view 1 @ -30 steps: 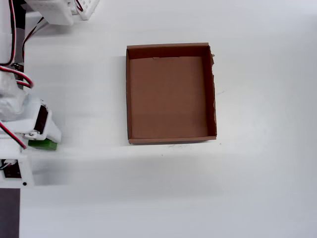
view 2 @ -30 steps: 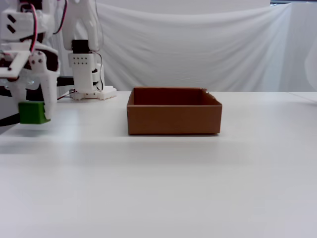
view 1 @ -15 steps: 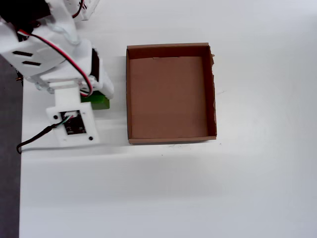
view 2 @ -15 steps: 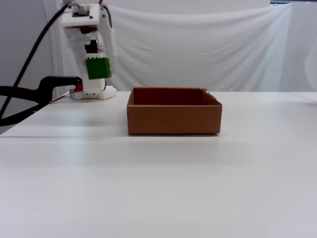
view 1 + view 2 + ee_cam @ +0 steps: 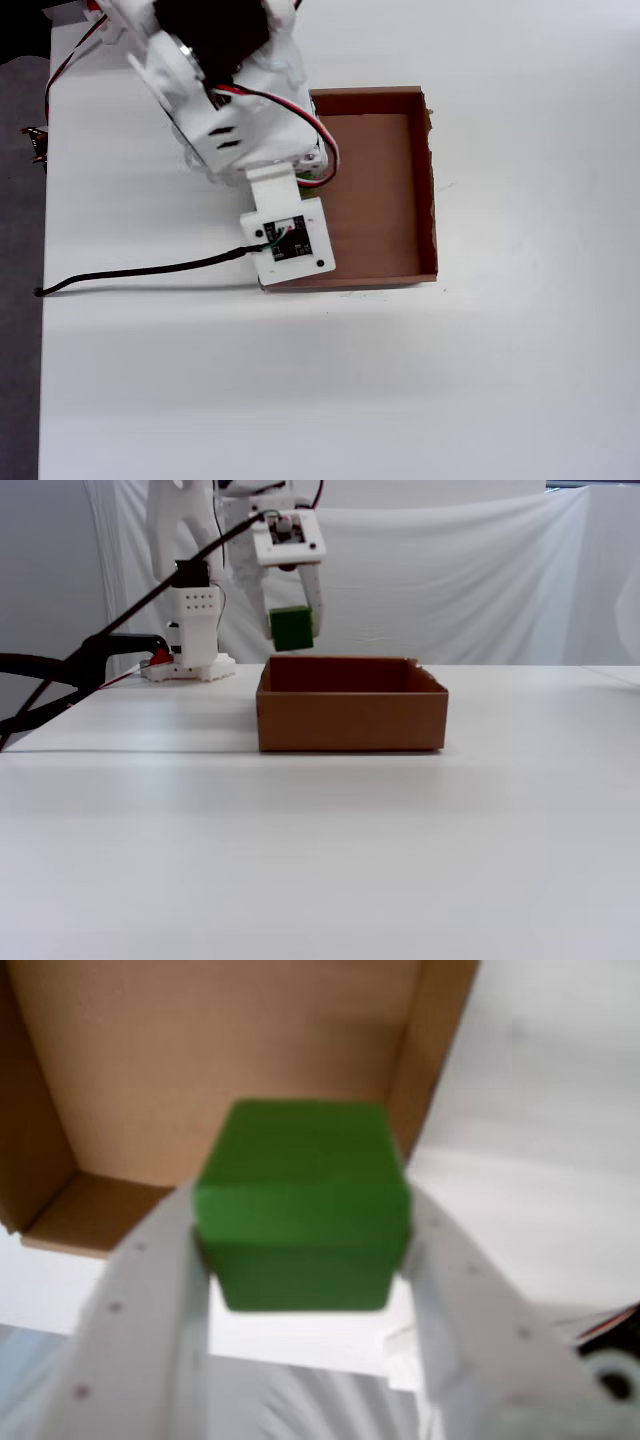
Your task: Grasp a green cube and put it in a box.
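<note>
The tool (image 5: 300, 1260) grips the green cube (image 5: 303, 1203) between its two white fingers (image 5: 140, 1310), held in the air above the box (image 5: 350, 718) near its left wall.

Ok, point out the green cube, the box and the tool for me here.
green cube (image 5: 303, 1205), wrist view: its near face, between the fingers.
box (image 5: 350, 720), fixed view: middle of the front wall.
tool (image 5: 305, 1270), wrist view: midway between the white fingertips, shut on the cube.
</note>
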